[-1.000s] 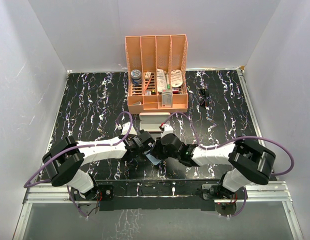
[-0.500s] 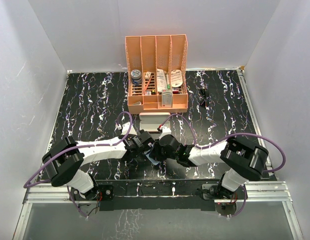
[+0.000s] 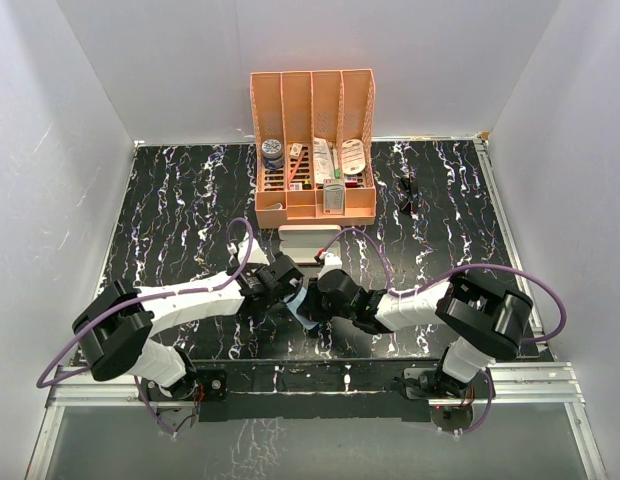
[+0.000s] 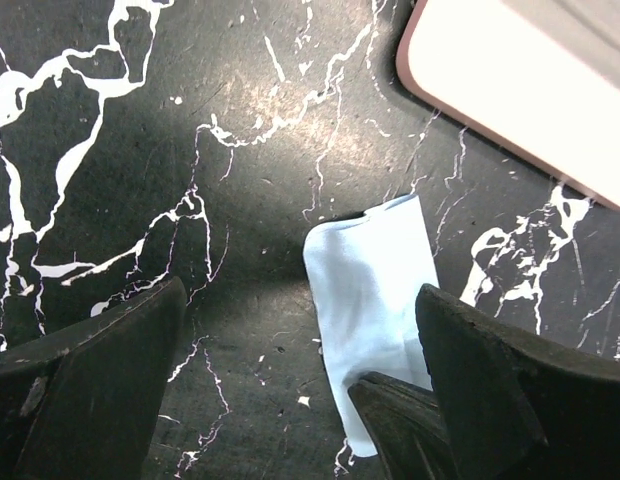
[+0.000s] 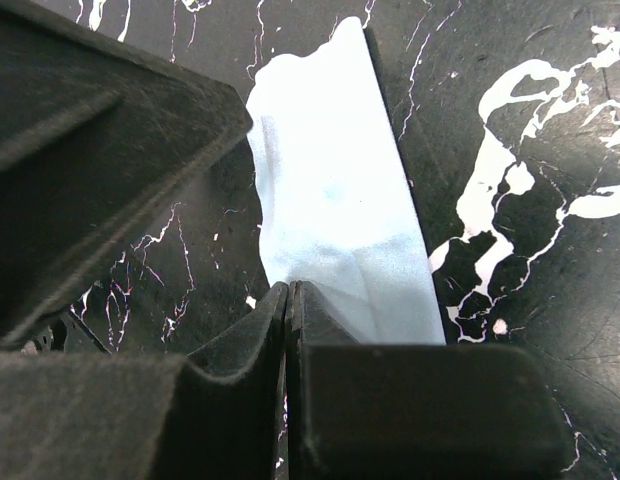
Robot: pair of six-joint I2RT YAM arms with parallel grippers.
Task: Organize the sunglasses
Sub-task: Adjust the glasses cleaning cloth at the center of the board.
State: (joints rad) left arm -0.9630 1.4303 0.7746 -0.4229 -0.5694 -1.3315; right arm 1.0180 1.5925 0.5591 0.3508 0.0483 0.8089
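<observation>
Sunglasses (image 3: 408, 193) wait at two o'clock; slowly lift the cloth (image 5: 330, 190) your right end effector (image 5: 288, 300) pinches, left end effector (image 4: 300, 300) spread wide.

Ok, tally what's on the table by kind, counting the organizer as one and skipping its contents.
Sunglasses: 1
Case: 1
Cloth: 1
Organizer: 1
Total: 4
</observation>
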